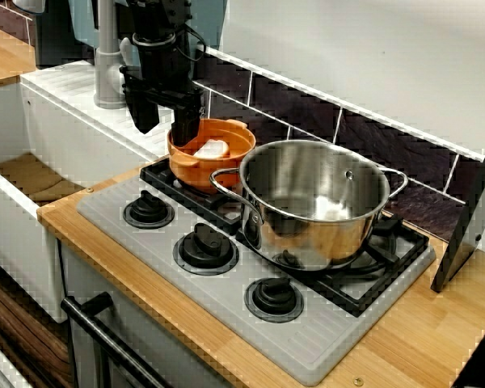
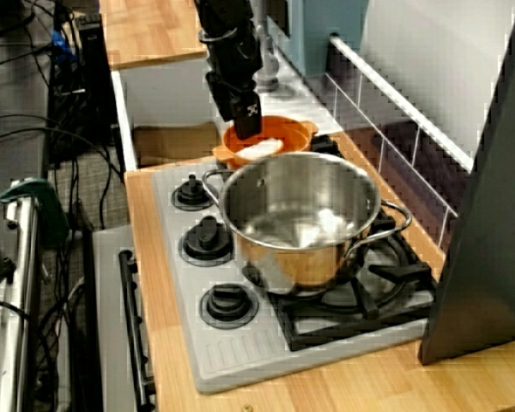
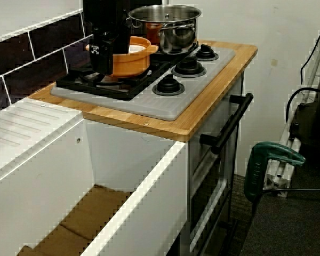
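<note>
Pincer [image 1: 165,129] hangs released, fingers spread wide, at the rim of the orange bowl [image 1: 196,173]. That bowl holds a white lump [image 1: 212,149] and sits on the stove [image 1: 186,301] grate, just beside the steel pot [image 1: 307,234].

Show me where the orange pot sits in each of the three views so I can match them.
Close view of the stove: orange pot upper left, left of the steel pot.
View from the stove's right end: orange pot top centre, behind the steel pot.
View over the sink: orange pot upper left, in front of the steel pot.
Shared landmark: the steel pot.
</note>
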`<state>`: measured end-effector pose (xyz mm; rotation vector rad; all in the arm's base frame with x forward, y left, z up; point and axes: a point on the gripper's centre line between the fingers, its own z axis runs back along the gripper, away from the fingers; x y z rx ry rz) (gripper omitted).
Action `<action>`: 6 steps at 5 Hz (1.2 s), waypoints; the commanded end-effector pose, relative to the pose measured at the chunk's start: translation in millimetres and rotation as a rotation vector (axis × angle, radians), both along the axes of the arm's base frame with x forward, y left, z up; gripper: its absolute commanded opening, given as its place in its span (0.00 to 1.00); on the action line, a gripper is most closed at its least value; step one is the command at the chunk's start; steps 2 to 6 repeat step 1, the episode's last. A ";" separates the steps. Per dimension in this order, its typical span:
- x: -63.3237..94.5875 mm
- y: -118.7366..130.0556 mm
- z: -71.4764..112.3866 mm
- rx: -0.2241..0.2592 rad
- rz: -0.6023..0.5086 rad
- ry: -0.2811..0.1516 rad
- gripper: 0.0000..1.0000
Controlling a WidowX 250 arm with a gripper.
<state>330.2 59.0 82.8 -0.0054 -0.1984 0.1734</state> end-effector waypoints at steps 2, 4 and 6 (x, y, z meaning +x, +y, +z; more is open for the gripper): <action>0.6 8.7 2.2 -0.001 0.010 -0.031 0.00; 0.6 8.7 2.2 -0.001 0.010 -0.031 0.00; 0.6 8.7 2.2 -0.001 0.010 -0.031 0.00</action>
